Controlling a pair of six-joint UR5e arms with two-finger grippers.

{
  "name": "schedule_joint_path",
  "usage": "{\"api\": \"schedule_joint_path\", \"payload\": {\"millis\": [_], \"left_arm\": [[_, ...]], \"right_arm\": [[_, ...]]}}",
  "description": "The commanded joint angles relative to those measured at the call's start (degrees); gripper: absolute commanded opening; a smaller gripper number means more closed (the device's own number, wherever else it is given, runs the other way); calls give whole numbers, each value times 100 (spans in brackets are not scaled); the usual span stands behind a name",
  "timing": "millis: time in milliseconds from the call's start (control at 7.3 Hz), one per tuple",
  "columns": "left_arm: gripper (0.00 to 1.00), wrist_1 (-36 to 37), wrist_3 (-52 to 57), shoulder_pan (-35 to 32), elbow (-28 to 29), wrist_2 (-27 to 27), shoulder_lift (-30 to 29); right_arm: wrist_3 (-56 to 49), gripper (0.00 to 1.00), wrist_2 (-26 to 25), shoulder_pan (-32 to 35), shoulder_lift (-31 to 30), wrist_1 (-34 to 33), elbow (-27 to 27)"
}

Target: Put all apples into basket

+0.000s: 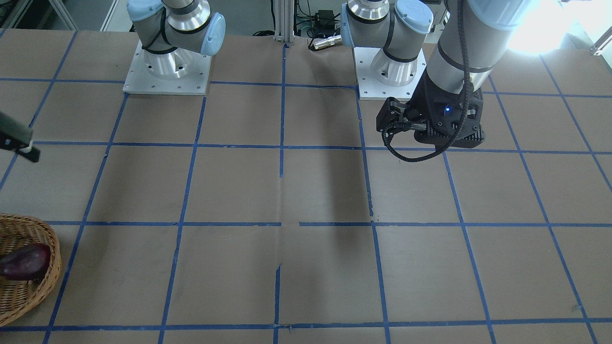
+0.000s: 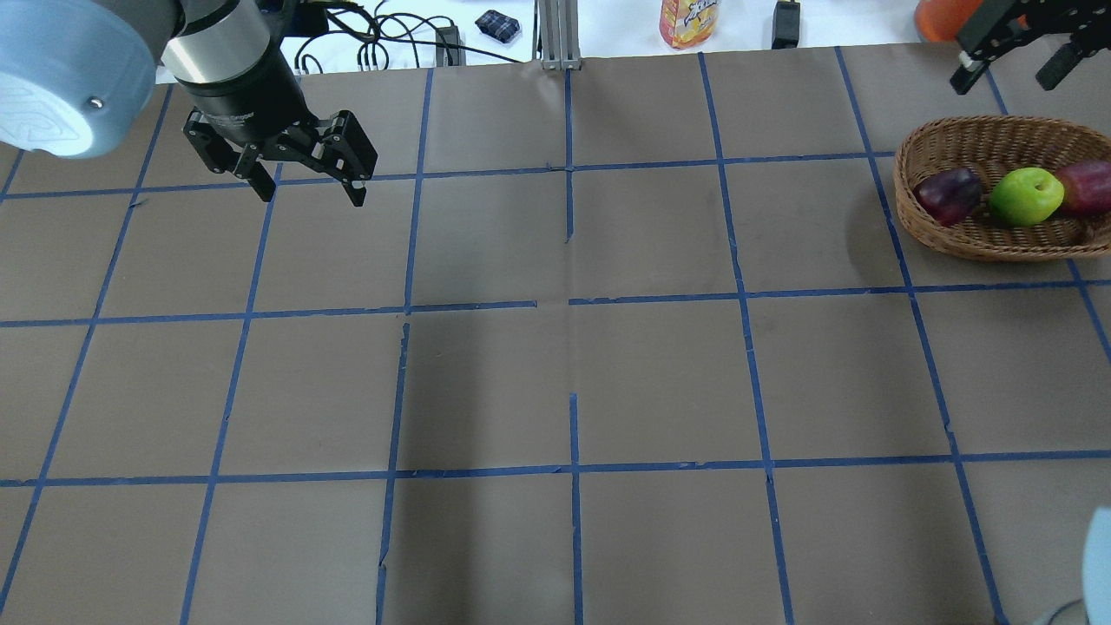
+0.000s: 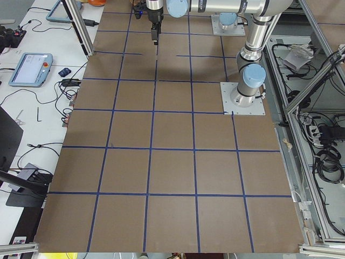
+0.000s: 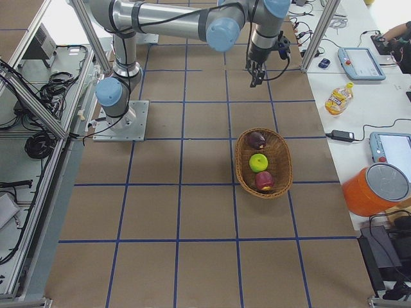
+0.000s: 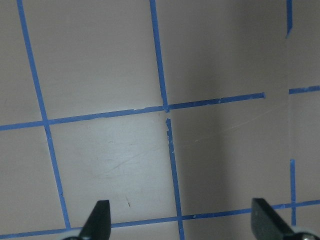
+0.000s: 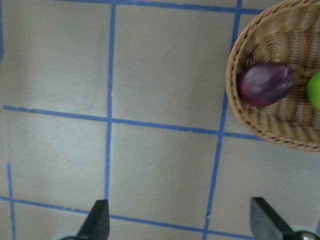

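- On the bench (image 2: 660,382), the job looks finished: all the fruit lies in the basket (image 2: 981,247), at the robot's right; only withdrawing the arms seems to remain.
- Nearest, matte brown paper with a blue tape grid.
- Farther, the oval woven wicker cradles a smooth maroon apple (image 2: 948,195), a glossy green apple (image 2: 1026,196) and a red apple (image 2: 1089,187).
- Left gripper (image 2: 308,187), then right gripper (image 2: 1009,76) beyond: fingers (image 2: 354,182) wide apart, empty.

the left tool (image 5: 182,222), fingertips (image 5: 100,220) spread wide, hangs above the brown table (image 5: 105,65) gridded with blue tape (image 5: 159,60)
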Motion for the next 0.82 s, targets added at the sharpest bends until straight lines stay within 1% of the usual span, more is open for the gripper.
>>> {"api": "schedule_joint_path", "payload": {"millis": [0,137,274,411,685], "left_arm": [[100,-1,17,0,0,4,26],[100,-1,17,0,0,4,17],[100,-1,-17,-34,44,-4,26],[100,-1,-35,-70,105,-4,0],[100,-1,-35,-79,105,4,17]], "right_arm": [[1475,100,64,1067,-389,503,5],[1864,100,64,1498,-398,468,40],[2547,100,81,1833,-451,416,23],[2771,100,-14,2054,-460,398,49],[2694,100,-50,2109,-399,-119,66]]}}
